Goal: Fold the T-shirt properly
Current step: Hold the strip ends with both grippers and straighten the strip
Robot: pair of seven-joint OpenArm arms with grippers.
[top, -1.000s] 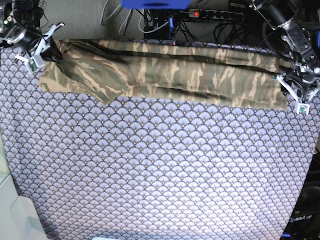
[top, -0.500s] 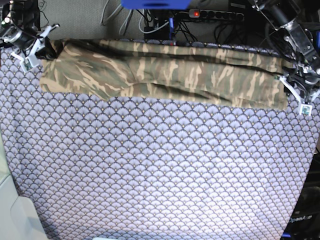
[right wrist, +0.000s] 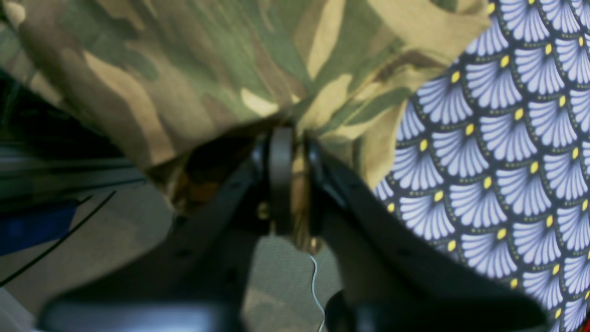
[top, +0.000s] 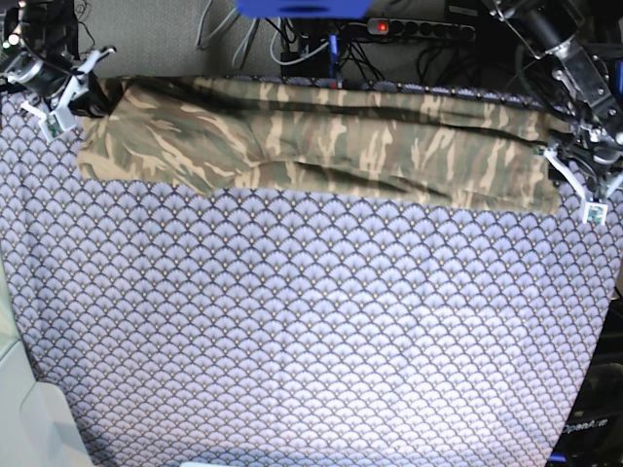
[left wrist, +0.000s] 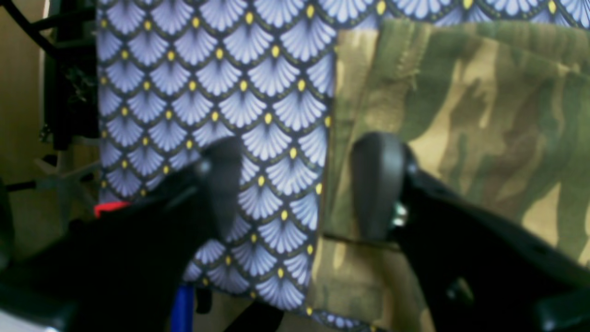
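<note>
Both wrist pictures are blurry. In the right wrist picture the T-shirt (right wrist: 193, 69) runs off the top edge, and the right hand (right wrist: 295, 180) hides part of it. The cloth's (top: 292, 331) near edge is cut off.

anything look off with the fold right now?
The T-shirt lies as a long band along the table cloth's far edge, uneven: its lower hem bulges on one end. The right gripper pinches a bunched corner hanging past the cloth's edge. The left gripper is open, straddling the shirt's edge.
</note>
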